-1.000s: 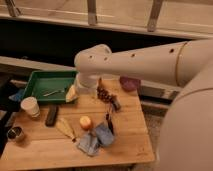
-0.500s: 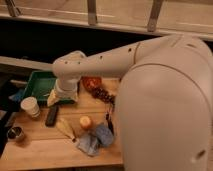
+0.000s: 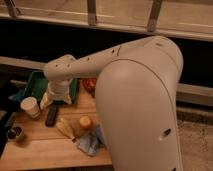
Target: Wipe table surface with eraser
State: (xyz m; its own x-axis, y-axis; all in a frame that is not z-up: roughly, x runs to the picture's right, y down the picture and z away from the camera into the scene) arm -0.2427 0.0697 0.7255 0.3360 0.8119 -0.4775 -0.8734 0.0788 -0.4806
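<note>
**Tabletop under a dark window wall: eraser lying free, gripper just beyond it**

Setting: dark glazing with pale uprights runs along the far side. Below it is the table surface (image 3: 40, 150), tan wooden planks, cluttered. My arm reaches in from the right towards the far left. The gripper (image 3: 56, 98) hangs at the near edge of the green tray (image 3: 31, 84), high over the wood.

Hand state: spread wide, nothing in it that I can see.

Eraser (image 3: 51, 115): a flat dark block lying on the wood just to the near side of the gripper. It sits right of the white cup (image 3: 30, 106), with its long axis running roughly far to near. A narrow gap separates it from the cup. I judge it is not touching the gripper.

Handling, my estimate:
- Light and stiff, not fragile. It likely has a softer wiping face underneath, which I cannot see.
- Its low profile gives little side wall to pinch, so my fingertips must come down almost to the wood.
- Best hold is across the short width at the middle of its length, so it stays level when pressed and dragged.
- A grip near one end would let it pivot under the wiping load.
- Slipping is the risk, not crushing, so a firm squeeze is acceptable.

Hazards: the cup stands close on the left and could be knocked on the descent. A pale yellow object (image 3: 65, 127) and the blue-grey cloth (image 3: 92, 142) lie to the near right. Bare wood for wiping is mostly near-left.
</note>
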